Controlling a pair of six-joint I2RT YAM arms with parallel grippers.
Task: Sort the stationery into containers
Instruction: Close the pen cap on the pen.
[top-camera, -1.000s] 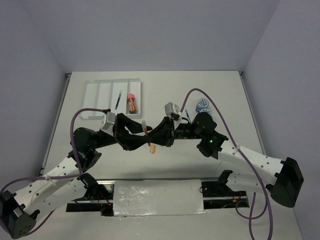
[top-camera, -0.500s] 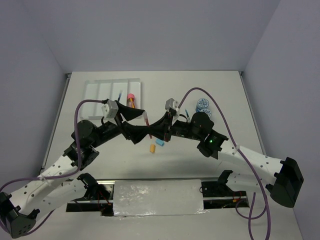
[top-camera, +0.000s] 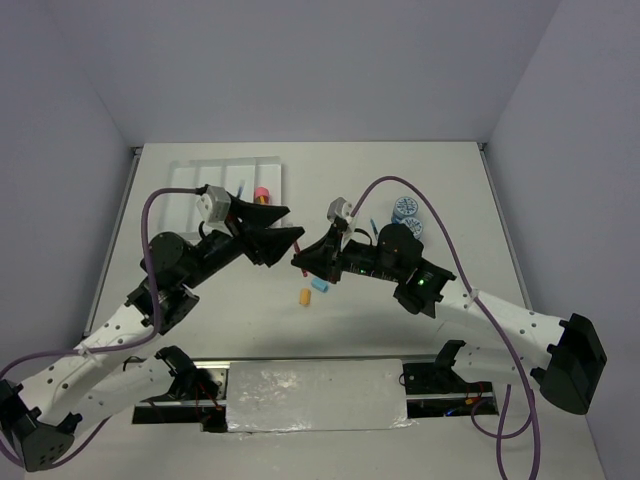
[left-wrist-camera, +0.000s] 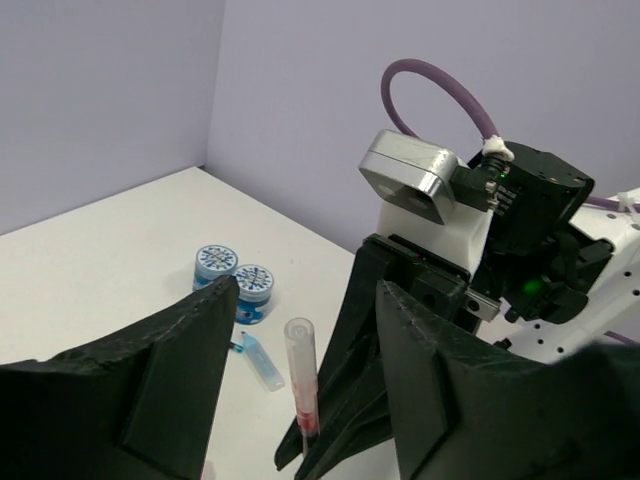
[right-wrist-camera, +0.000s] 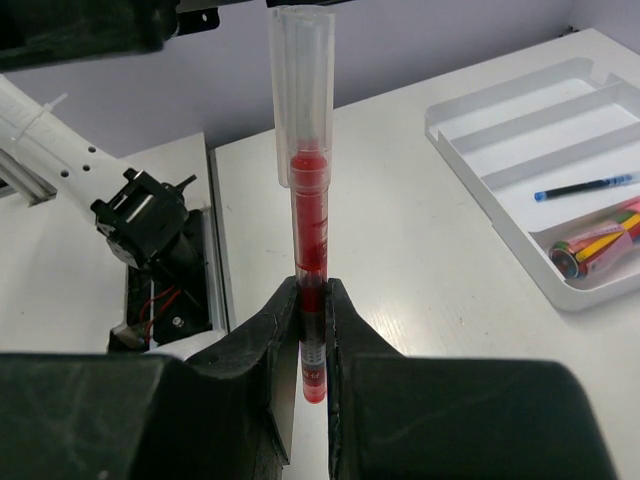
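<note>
My right gripper (right-wrist-camera: 312, 300) is shut on a red pen (right-wrist-camera: 308, 230) with a clear cap, holding it upright by its lower barrel above the table. In the top view the right gripper (top-camera: 297, 262) is mid-table. My left gripper (top-camera: 293, 222) hangs just up and left of it, open and off the pen. In the left wrist view the red pen (left-wrist-camera: 301, 375) stands free between the wide fingers (left-wrist-camera: 150, 390). The white four-compartment tray (top-camera: 200, 180) holds a blue pen (top-camera: 240, 188) and a pink-capped orange piece (top-camera: 262, 194).
An orange eraser (top-camera: 305, 296) and a light-blue eraser (top-camera: 321, 288) lie below the grippers. Two blue-lidded tubs (top-camera: 405, 208) stand right of centre by the right arm, with a pale blue tube (left-wrist-camera: 262, 360) next to them. A foil-covered strip (top-camera: 315, 395) lines the near edge.
The left gripper has opened, let go of the red pen and drawn back up and left. The right gripper keeps hold of the pen and has lowered slightly.
</note>
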